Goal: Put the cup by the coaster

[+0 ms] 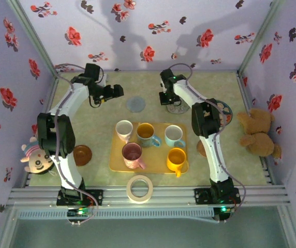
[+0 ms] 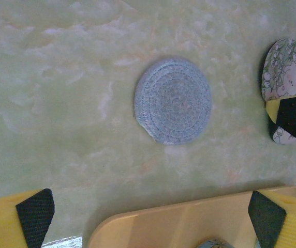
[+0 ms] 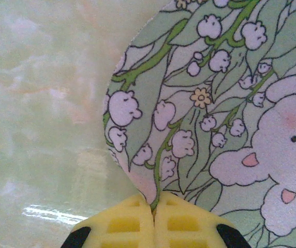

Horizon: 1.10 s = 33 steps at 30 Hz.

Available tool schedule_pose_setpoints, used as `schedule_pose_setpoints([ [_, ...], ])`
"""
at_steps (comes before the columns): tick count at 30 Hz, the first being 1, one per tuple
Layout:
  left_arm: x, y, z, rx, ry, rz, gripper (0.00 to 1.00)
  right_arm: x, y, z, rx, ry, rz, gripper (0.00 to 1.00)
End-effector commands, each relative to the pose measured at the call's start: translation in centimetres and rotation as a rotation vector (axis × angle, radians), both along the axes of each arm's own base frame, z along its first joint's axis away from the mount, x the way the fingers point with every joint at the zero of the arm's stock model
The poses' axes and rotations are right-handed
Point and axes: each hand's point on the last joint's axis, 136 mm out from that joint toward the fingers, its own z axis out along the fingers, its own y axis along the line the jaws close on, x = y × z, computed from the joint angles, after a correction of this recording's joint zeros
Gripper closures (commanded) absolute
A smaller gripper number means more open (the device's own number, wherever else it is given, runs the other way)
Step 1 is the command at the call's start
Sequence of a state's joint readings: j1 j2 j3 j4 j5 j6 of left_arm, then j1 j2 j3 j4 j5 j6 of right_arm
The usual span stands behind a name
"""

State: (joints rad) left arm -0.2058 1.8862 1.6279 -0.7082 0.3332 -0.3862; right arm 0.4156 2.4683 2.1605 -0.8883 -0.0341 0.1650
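The left arm reaches forward over the bench [image 1: 218, 88], elbow high. Its left claw [image 1: 116, 92] is spread fully wide and empty, hovering just short of a round blue knitted coaster [image 1: 136, 104]. Nearer us, five cups stand upright on a tan tray [image 1: 115, 164]; the white cup [image 1: 124, 129] sits closest to that claw. They look like rigid glazed ceramic, likely slippery and breakable, so pinching the rim wall seems safest. The right arm bends steeply down, right claw [image 3: 154, 209] fully closed, tips at the edge of a floral coaster [image 3: 205, 113].
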Motion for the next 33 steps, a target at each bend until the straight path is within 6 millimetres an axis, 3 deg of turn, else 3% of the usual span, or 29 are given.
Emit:
schedule_pose_setpoints([
  [1,0.2,-0.7,-0.1,-0.014,0.018,-0.01,0.0,-2.3,3.5,1.6,0.1,0.045,0.046,1.0],
  [16,0.1,-1.0,-0.8,-0.011,0.033,-0.022,0.01,-2.8,6.4,1.5,0.171,0.062,0.067,1.0],
  [28,0.3,-1.2,-0.8,-0.014,0.032,-0.026,0.01,-3.0,7.0,1.0,0.174,0.075,0.069,1.0],
  [33,1.1,-2.6,-0.7,-0.048,0.019,-0.07,0.03,-2.9,6.7,0.9,0.159,0.071,0.054,1.0],
])
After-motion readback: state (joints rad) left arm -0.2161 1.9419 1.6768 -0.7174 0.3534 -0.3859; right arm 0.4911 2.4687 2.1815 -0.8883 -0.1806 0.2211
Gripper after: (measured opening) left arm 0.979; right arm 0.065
